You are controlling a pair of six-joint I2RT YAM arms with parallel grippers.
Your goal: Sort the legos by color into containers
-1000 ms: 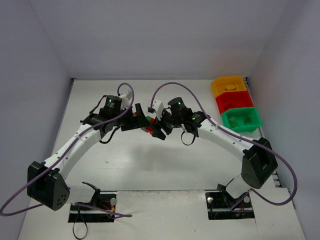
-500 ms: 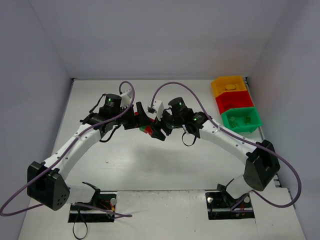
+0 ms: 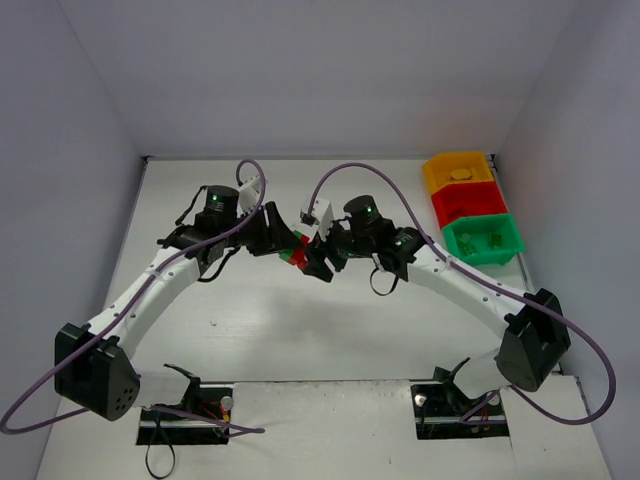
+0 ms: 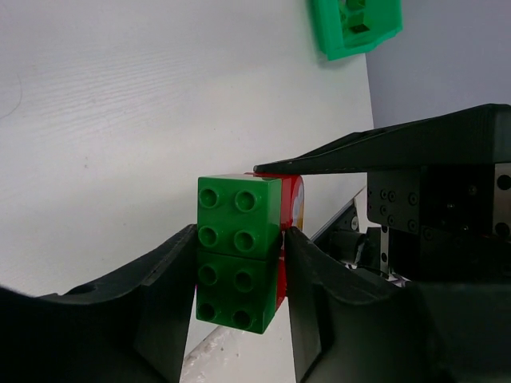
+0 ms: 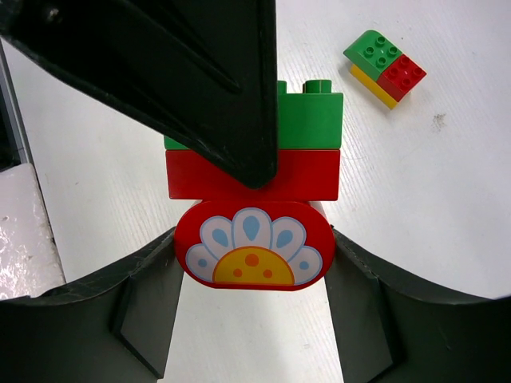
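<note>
Left tool (image 4: 239, 275) closed on studded green-red stack (image 4: 238, 231)

white table (image 3: 300, 330). at its two o'clock corner a yellow bin (image 3: 457, 172), red bin (image 3: 468, 203) and green bin (image 3: 483, 240) stand touching in a row. a small green, red and yellow brick cluster (image 5: 385, 68) lies on it.

You have a white surface (image 3: 300, 330), faintly grained; a plain pale back wall (image 3: 320, 80) rises behind it; matching side walls (image 3: 50, 200) close its left and right; light is soft.
</note>
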